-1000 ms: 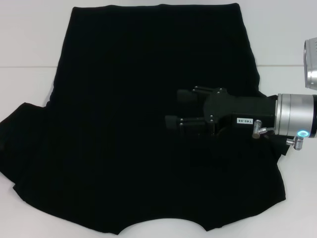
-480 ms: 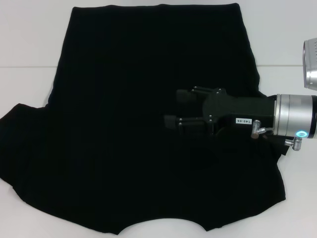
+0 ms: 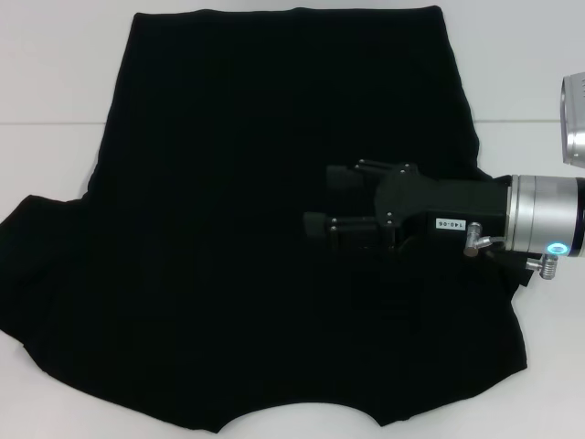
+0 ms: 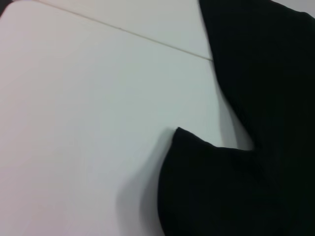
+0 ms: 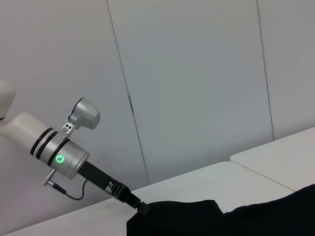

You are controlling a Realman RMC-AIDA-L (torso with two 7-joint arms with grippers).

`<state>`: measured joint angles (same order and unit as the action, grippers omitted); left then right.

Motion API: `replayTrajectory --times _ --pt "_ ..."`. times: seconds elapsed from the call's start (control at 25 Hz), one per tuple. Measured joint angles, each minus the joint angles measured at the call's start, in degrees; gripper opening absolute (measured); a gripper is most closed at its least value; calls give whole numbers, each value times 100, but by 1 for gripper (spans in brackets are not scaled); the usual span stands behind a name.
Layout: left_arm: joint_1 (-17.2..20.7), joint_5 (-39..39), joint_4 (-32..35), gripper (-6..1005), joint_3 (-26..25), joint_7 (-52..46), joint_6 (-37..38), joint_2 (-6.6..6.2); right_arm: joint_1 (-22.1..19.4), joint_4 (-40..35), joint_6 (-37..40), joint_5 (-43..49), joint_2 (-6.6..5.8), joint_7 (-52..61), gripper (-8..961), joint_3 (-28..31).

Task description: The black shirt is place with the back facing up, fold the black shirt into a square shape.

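Black shirt (image 3: 265, 229) lies spread flat on the white table (image 3: 55, 73), covering most of it — straight edge at the far side, curved edge at the near side, a sleeve flaring out on the robot's left.

Right gripper (image 3: 322, 201) reaches in from the robot's right, lying roughly level over the right-middle of the shirt. Its two black fingers (image 3: 343, 176) point toward the shirt's centre and stand apart with a clear gap between them — nothing between them. Can't tell from the head view whether the tips touch the fabric or hover just above it.

Left gripper (image 5: 141, 208) shows only in the right wrist view, seen from across the table: the left arm slants down to the shirt's edge and its black tip sits right at a raised lump of fabric. Black on black there, so though the fingers are shut, I can't tell whether they have hold of the cloth.

Left wrist view shows only bare table and the shirt's edge with a pointed sleeve corner (image 4: 178, 130) lifted off the surface, casting a soft shadow.
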<state>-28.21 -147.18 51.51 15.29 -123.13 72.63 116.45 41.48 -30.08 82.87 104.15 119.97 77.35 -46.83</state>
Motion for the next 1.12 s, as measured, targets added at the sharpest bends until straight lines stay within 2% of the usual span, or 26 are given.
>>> replayTrajectory --times 0.48,1.12 --pt "32 5 87 -1 -232 6 332 -33 17 11 0 0 0 -10 917 -8" --pt "-84 84 24 -2 -191 146 465 -18 27 11 0 0 0 -18 916 8"
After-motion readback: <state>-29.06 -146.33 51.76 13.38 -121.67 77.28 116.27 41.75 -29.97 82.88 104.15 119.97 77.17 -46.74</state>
